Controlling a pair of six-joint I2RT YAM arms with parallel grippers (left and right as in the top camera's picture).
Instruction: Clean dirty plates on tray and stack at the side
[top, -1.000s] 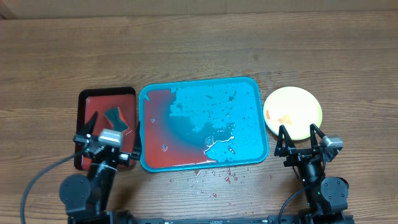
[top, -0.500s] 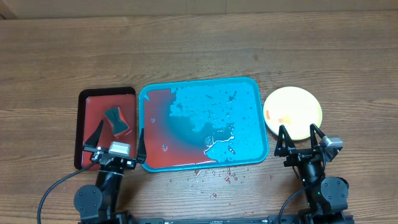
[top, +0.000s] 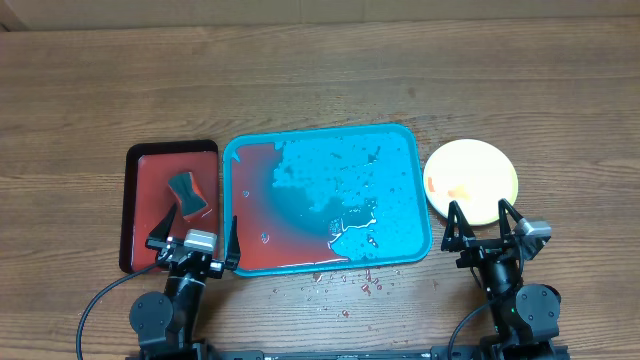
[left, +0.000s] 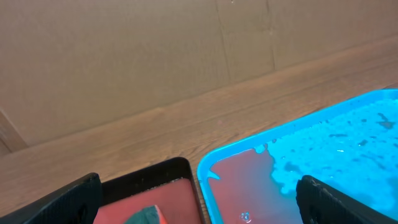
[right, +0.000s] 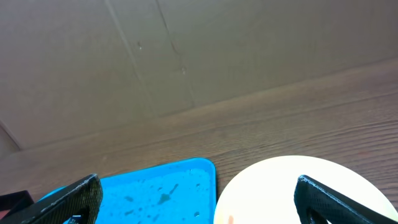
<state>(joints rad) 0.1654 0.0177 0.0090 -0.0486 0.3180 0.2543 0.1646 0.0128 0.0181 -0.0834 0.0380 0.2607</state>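
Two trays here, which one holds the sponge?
The smaller dark red tray, left of the big turquoise tray: the sponge lies in it. The turquoise one holds only red liquid.

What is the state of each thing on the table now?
Tray: wet, red liquid pooled at left, no plates.
Yellow-green plate: right of tray, red smears.
Sponge: lying in small dark red tray.
Left gripper: open, empty.
Right gripper: open, empty.

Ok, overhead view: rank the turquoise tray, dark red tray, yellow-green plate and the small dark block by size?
Largest to smallest:
large turquoise rectangular plastic tray
smaller dark red black-rimmed rectangular tray
round yellow-green plastic plate
small dark block
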